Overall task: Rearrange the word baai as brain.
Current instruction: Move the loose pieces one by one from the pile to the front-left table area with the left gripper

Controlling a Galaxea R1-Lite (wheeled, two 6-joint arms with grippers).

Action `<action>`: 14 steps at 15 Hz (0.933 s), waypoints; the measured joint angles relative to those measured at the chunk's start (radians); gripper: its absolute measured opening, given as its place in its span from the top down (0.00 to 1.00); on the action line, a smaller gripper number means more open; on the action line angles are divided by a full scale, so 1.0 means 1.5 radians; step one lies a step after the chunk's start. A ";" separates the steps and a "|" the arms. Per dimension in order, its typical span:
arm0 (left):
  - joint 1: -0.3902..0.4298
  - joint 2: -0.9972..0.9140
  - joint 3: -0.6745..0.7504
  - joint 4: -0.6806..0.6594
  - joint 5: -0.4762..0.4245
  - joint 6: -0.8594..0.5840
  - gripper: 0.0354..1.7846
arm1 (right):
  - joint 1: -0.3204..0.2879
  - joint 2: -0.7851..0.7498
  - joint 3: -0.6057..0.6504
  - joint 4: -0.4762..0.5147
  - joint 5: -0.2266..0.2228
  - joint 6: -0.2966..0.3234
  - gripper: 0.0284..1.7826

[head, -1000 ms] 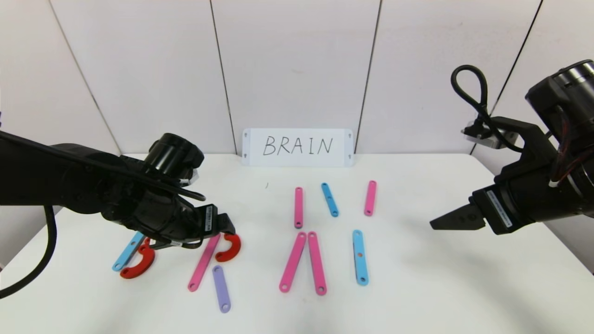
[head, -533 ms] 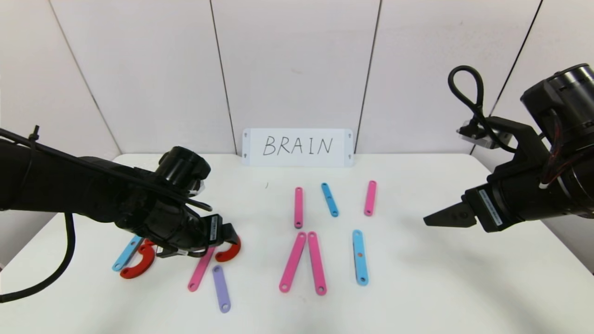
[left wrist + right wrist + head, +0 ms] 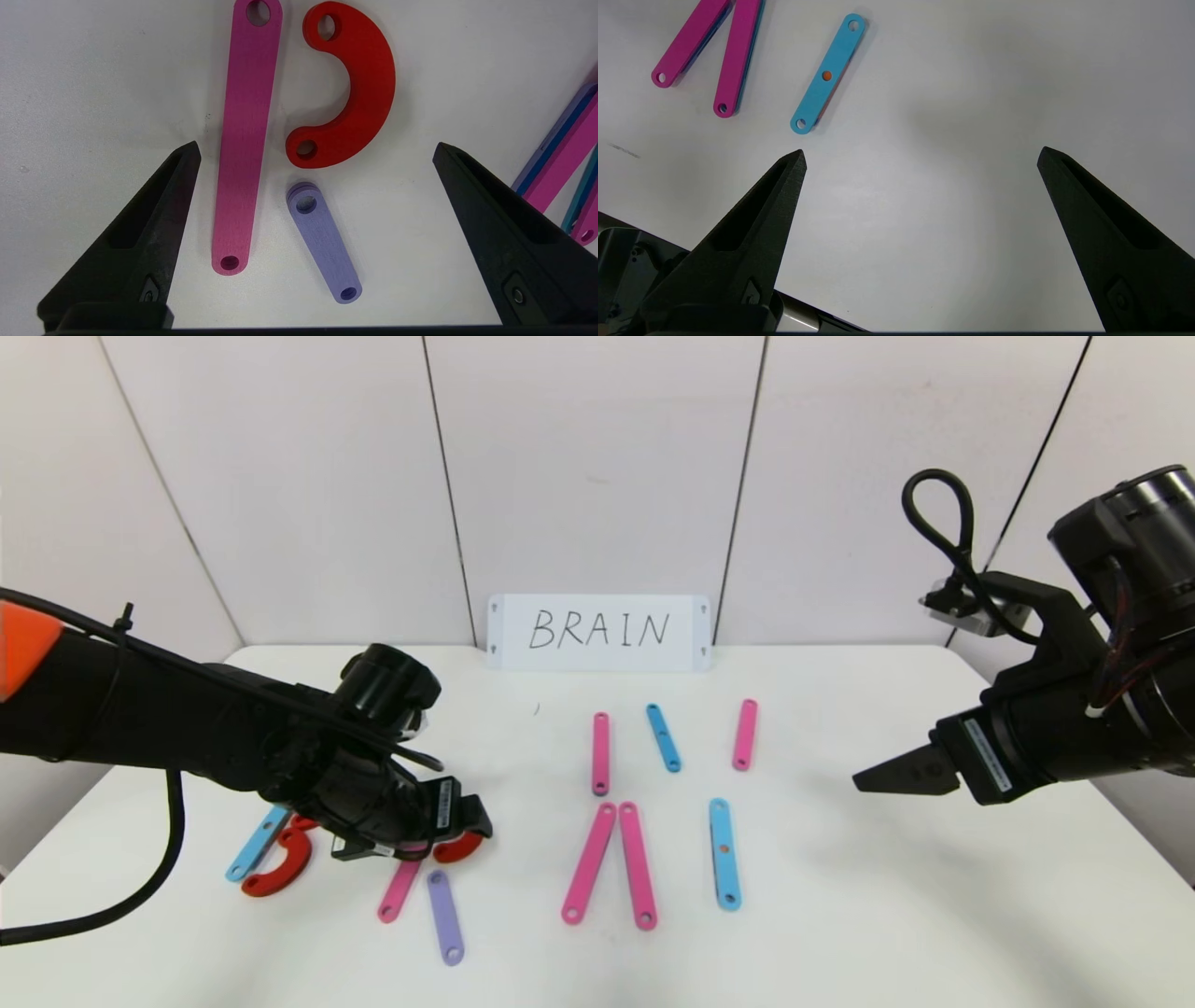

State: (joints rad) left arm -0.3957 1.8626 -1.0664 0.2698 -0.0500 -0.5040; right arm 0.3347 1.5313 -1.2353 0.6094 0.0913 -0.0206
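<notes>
The left tool [image 3: 315, 149], jaws wide and empty, is sinking further over the red C-shaped plastic piece [image 3: 355, 88] and flat pink holed bar [image 3: 243, 140] at the white bench's [image 3: 840, 915] left, likely readying the R. The right tool [image 3: 922, 156] is hovering wide.

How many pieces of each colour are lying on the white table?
Flat pink straight bars with holes: 5
Flat blue straight bars with holes: 3
Flat purple straight bar with holes: 1
Red C-shaped pieces: 3
Total: 12
</notes>
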 joint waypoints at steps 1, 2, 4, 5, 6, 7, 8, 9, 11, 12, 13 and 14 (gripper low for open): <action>-0.002 0.001 0.001 0.000 0.000 0.000 0.03 | 0.000 0.000 0.000 0.000 0.000 0.000 0.03; -0.004 0.001 0.001 0.000 0.000 0.000 0.03 | 0.000 -0.001 0.001 0.000 0.000 0.000 0.03; -0.008 0.001 0.002 0.000 0.000 0.000 0.03 | 0.001 -0.001 0.001 0.000 0.000 0.000 0.03; -0.011 0.001 0.003 0.000 0.000 -0.001 0.03 | 0.001 -0.001 0.001 0.000 0.000 0.000 0.03; -0.014 0.001 0.003 0.000 0.000 -0.001 0.03 | 0.001 -0.001 0.001 0.000 0.000 0.000 0.03; -0.018 0.001 0.004 0.000 0.000 -0.001 0.03 | 0.001 -0.001 0.001 0.000 0.000 0.000 0.03; -0.021 0.001 0.005 0.000 0.000 -0.001 0.03 | 0.001 -0.001 0.001 0.000 0.000 0.000 0.03; -0.023 0.001 0.007 -0.001 0.000 -0.001 0.03 | 0.000 -0.001 0.001 0.000 0.000 0.000 0.03; -0.027 0.001 0.008 -0.001 0.000 -0.001 0.03 | 0.001 -0.002 0.001 0.000 0.000 0.000 0.03; -0.027 0.001 0.008 -0.001 0.001 0.000 0.03 | 0.001 -0.002 0.001 0.000 0.000 0.000 0.03; -0.027 0.000 0.008 -0.001 0.002 0.000 0.03 | 0.003 -0.002 0.002 0.000 0.000 0.000 0.03; -0.027 0.001 0.008 -0.001 0.002 0.000 0.03 | 0.005 -0.002 0.003 0.000 0.000 0.000 0.03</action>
State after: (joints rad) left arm -0.4368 1.8636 -1.0540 0.2683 -0.0466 -0.5045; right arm 0.3423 1.5287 -1.2315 0.6098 0.0909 -0.0206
